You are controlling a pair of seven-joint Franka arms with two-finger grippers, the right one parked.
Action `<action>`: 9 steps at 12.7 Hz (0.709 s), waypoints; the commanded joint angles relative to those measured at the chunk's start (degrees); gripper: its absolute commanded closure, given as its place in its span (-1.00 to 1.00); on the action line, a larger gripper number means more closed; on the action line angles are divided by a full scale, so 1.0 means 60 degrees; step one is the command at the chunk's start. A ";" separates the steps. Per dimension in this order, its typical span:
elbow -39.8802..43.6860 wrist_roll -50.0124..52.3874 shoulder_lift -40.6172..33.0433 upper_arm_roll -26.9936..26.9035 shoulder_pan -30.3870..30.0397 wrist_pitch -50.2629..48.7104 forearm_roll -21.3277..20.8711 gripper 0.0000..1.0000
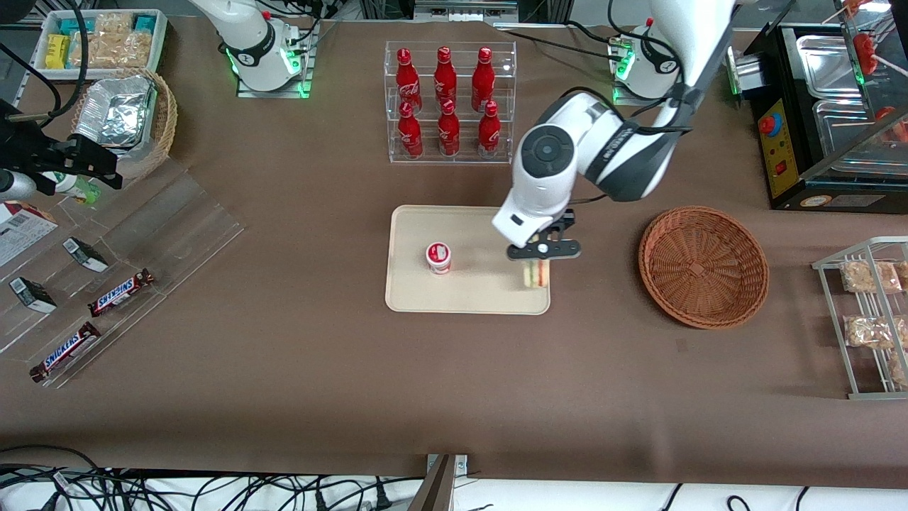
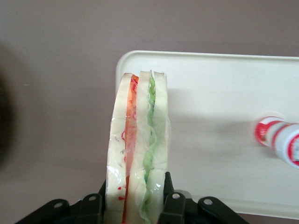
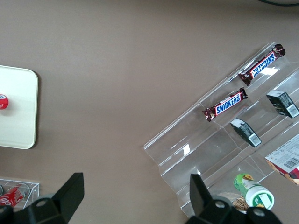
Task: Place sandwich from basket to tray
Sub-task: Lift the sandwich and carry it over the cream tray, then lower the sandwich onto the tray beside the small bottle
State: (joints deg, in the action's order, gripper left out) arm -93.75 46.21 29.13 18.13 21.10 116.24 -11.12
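Observation:
The wrapped sandwich, white bread with green and red filling, hangs in my left gripper, whose fingers are shut on its two bread faces. It hovers over the edge of the cream tray that lies nearest the basket. The round reddish-brown wicker basket stands empty on the table beside the tray, toward the working arm's end.
A small red-and-white cup stands on the tray. A clear rack of red bottles is farther from the front camera than the tray. A wire shelf of bagged snacks and a black appliance lie toward the working arm's end.

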 commanded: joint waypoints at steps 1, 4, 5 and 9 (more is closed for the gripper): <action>0.0347 0.0412 0.0666 -0.0135 0.0553 0.0545 -0.0079 0.14; 0.0332 0.0748 0.1136 -0.0121 0.0818 0.0928 -0.0736 0.14; 0.0318 0.0866 0.1253 -0.0121 0.0833 0.1045 -0.0869 0.14; 0.0244 0.0867 0.1327 -0.0164 0.0775 0.1075 -0.1017 0.14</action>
State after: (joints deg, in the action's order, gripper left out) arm -93.57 50.48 36.62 17.57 25.46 122.86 -15.66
